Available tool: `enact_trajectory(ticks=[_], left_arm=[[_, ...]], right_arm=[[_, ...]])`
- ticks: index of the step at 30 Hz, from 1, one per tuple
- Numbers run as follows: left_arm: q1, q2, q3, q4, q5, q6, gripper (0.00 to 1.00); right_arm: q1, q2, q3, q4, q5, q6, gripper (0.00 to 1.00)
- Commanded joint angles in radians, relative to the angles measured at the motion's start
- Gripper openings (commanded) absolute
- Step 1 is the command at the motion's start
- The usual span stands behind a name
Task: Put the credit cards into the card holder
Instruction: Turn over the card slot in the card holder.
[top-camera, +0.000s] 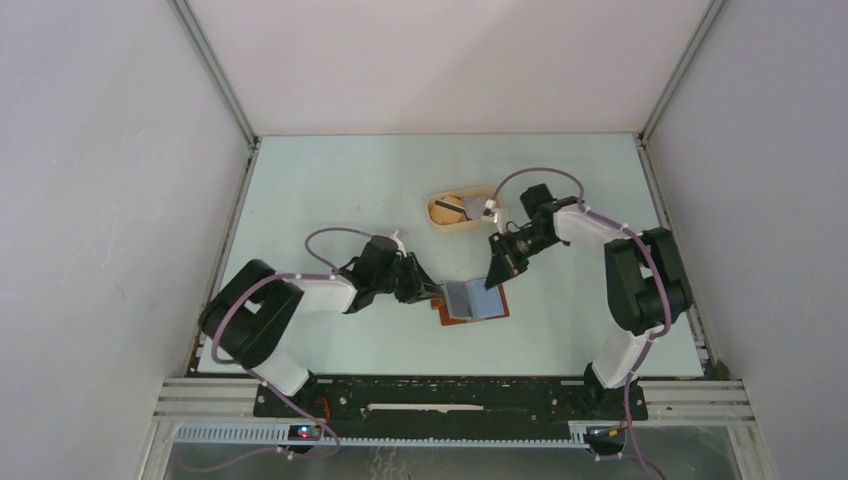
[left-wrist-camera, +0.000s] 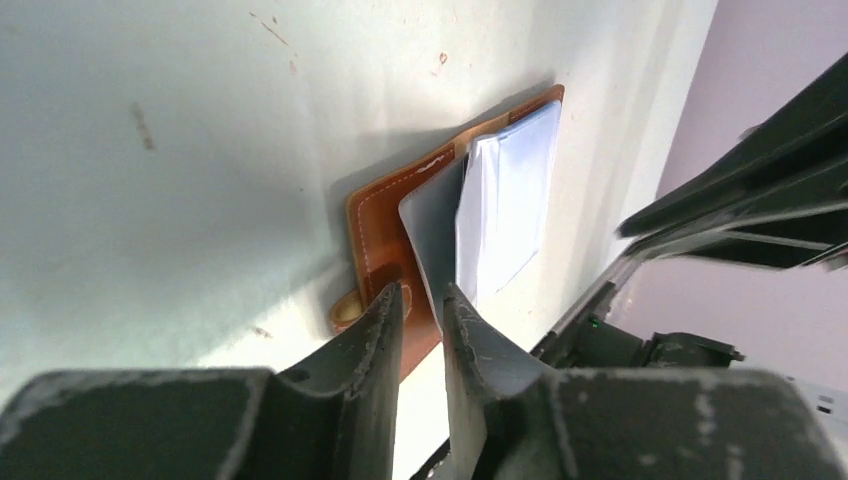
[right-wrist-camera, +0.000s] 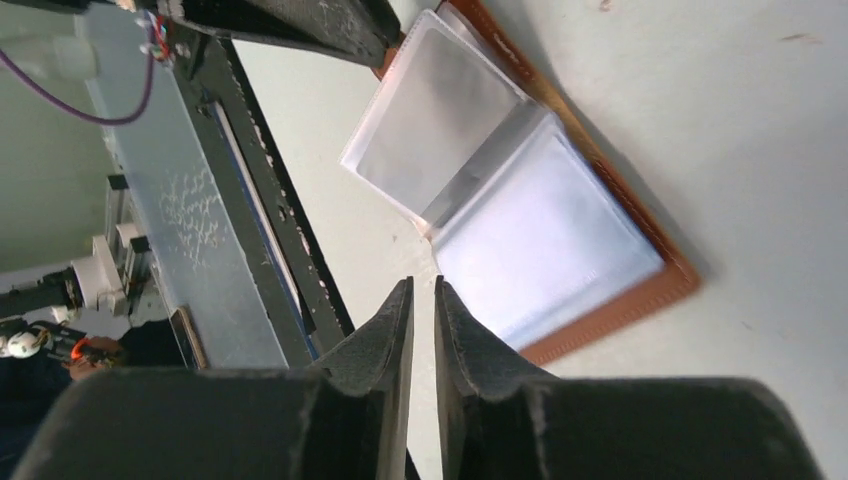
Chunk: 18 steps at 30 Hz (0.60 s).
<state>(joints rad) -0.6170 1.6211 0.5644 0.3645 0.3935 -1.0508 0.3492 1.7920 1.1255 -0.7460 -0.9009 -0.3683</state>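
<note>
The reddish-brown card holder (top-camera: 478, 316) lies open on the table, its clear sleeves (right-wrist-camera: 430, 120) facing up. My left gripper (top-camera: 437, 293) sits at its left edge. In the left wrist view the card holder (left-wrist-camera: 375, 230) has its leather edge and a grey sleeve between my left gripper's (left-wrist-camera: 423, 290) nearly closed jaws. My right gripper (top-camera: 491, 278) hovers just above the card holder's (right-wrist-camera: 640, 290) right half. In its own view the right gripper (right-wrist-camera: 422, 282) shows only a thin slit with nothing in it. A yellow-orange card with a black stripe and a grey item lie in the tray.
The tan oval tray (top-camera: 440, 222) stands behind the holder, near the right arm's wrist. Black frame rails (top-camera: 450, 395) run along the near edge. White walls enclose the table on three sides.
</note>
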Motion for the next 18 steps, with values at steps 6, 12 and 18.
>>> enact_trajectory(ticks=[6,12,18], left_arm=[[0.017,-0.306,0.091,-0.324,-0.282,0.307,0.3],[0.017,-0.533,0.154,-0.432,-0.488,0.493,0.34],[0.022,-0.758,0.156,-0.439,-0.799,0.604,0.96]], right_arm=[[-0.179,-0.237,0.073,-0.119,-0.059,-0.178,0.25],[-0.195,-0.298,0.339,-0.18,0.066,-0.219,0.36],[-0.186,-0.21,0.567,-0.137,0.047,-0.211,0.9]])
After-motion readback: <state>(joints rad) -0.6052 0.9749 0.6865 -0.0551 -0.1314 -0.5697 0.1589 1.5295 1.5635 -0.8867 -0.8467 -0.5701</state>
